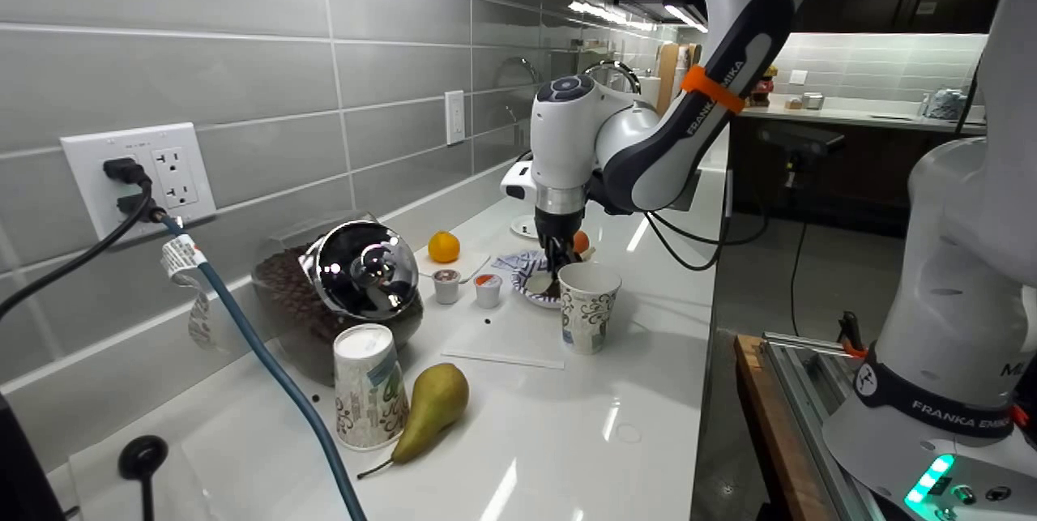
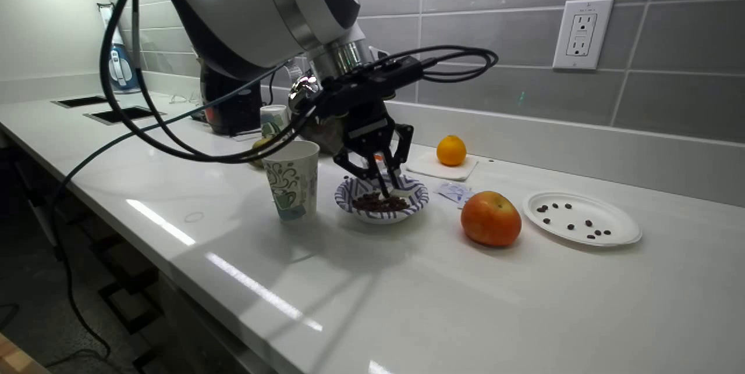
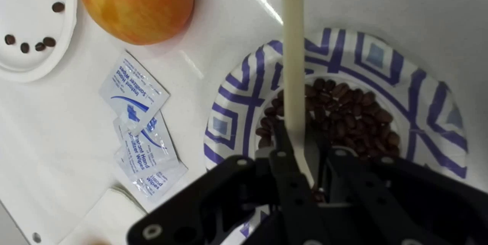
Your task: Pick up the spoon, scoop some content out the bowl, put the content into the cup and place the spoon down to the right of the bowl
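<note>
My gripper [image 3: 299, 138] is shut on the spoon [image 3: 293, 66], whose pale handle runs up from the jaws in the wrist view. The fingertips are low over the white bowl [image 3: 230, 102] with a purple pattern, which holds dark brown beans [image 3: 354, 115]. The pale spoon head [image 1: 538, 283] shows at the bowl in an exterior view; whether beans lie on it I cannot tell. Beside the bowl stands the upright paper cup [image 2: 294, 179] with a swirl pattern, also the cup [image 1: 589, 314] nearest the gripper in the exterior view along the wall. Its inside is hidden.
An apple [image 2: 490, 218] and a white plate [image 2: 620, 220] with scattered beans stand near the bowl. Sachets [image 3: 131, 88], an orange [image 2: 451, 150] and small pods [image 1: 488, 292] lie toward the wall. An upside-down cup [image 1: 369, 403], a pear [image 1: 433, 407] and a steel-lidded bean jar [image 1: 283, 286] are beyond the cup.
</note>
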